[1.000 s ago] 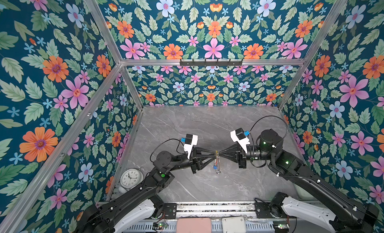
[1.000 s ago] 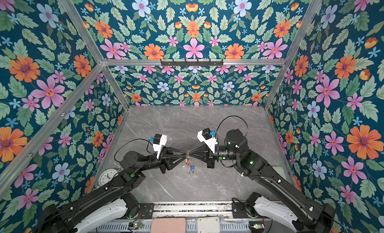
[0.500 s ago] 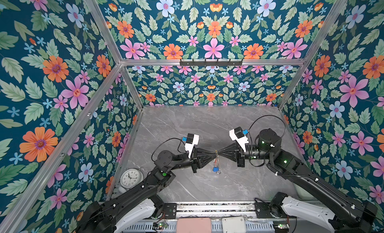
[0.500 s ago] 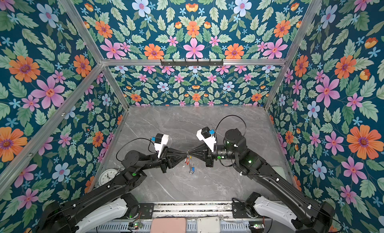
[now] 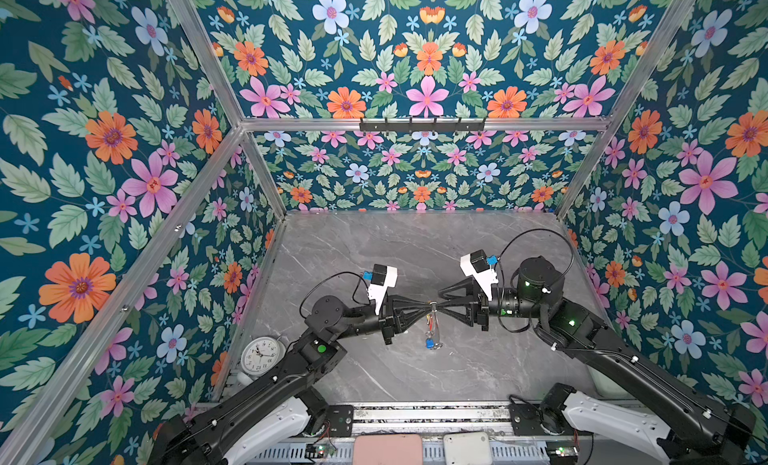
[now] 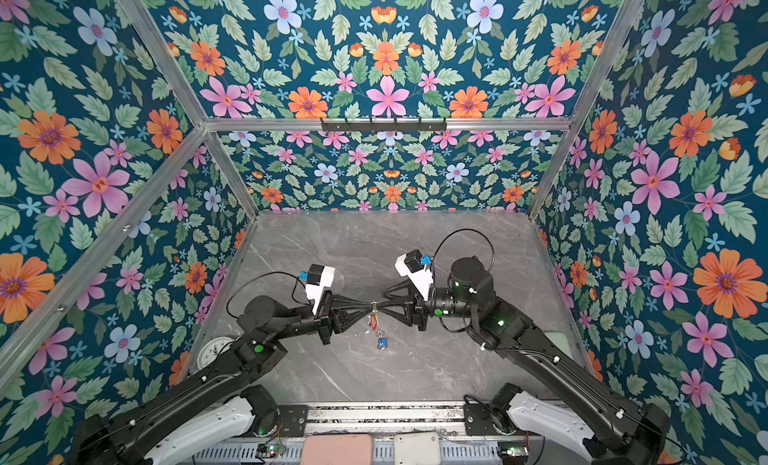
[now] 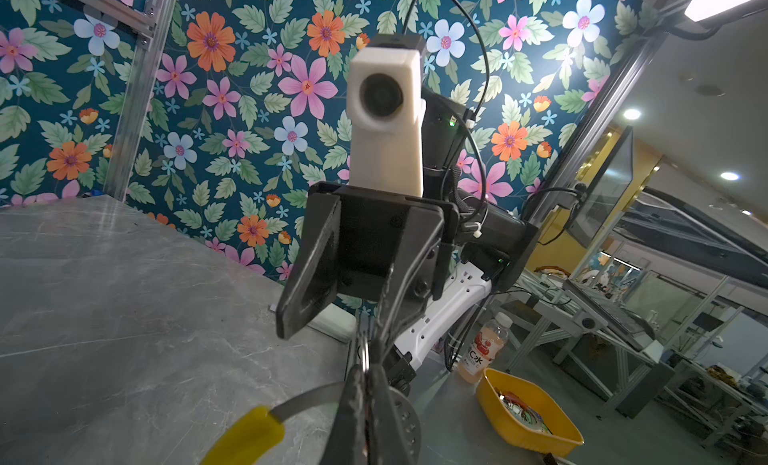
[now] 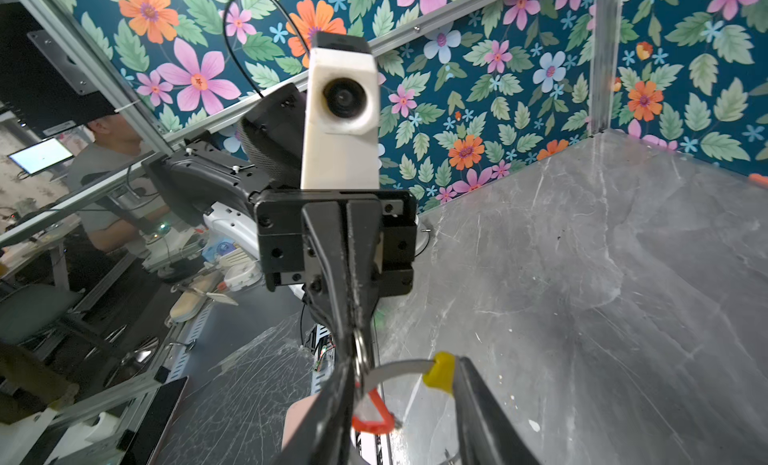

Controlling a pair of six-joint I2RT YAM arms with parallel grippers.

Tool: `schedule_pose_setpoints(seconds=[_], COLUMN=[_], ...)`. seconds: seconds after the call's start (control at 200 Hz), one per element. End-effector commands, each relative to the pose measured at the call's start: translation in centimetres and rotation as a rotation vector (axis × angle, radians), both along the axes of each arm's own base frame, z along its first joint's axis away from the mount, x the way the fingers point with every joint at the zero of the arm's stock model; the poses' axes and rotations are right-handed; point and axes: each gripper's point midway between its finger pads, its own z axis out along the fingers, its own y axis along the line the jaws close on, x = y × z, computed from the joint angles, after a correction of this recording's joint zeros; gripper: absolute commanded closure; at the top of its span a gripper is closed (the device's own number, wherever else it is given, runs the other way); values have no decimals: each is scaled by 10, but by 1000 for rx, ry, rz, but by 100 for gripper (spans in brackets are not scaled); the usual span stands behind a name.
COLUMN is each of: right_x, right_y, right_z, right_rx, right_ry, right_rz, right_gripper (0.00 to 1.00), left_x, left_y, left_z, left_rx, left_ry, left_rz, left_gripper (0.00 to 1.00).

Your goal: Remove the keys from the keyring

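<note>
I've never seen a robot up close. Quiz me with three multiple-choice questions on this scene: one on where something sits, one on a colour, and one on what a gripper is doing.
1. Where is the white clock?
A) by the back wall
B) at the near left corner of the table
C) at the near right corner

2. What colour is the coloured segment of the keyring?
A) green
B) yellow
C) purple

3. The left gripper is:
A) shut on the keyring
B) wide open above the table
C) resting on the clock

Answers:
1. B, both top views show the clock in that corner.
2. B, both wrist views show the segment as yellow.
3. A, the left wrist view shows it closed on the ring.
</note>
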Motion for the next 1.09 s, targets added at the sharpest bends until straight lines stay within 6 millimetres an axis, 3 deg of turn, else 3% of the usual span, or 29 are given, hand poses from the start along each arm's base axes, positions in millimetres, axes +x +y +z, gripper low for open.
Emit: schedule_pose_setpoints(seconds=[0.0,0.21,0.465,0.72,1.09], right_x=[11,25,20,7,9], right_y=[-7,-14,-14,-4,7], right_z=[-4,-14,-14,-28,-32], right_rx=[-18,-49,-88,-131,-119], right_ry=[21,91,43,87,109], right_rz=[-96,-78,-17,139,201], right_gripper=[57,55,53,51,55], left_x=[7,20,34,25,4], left_y=[1,4,7,1,-5], left_z=[-14,-35,-45,-44,-29], left_rx=[111,335,514,600,558], left_ry=[5,51,24,-9,-56], left_rz=[54,129,182,79,-42], left_gripper=[100,100,100,100,100])
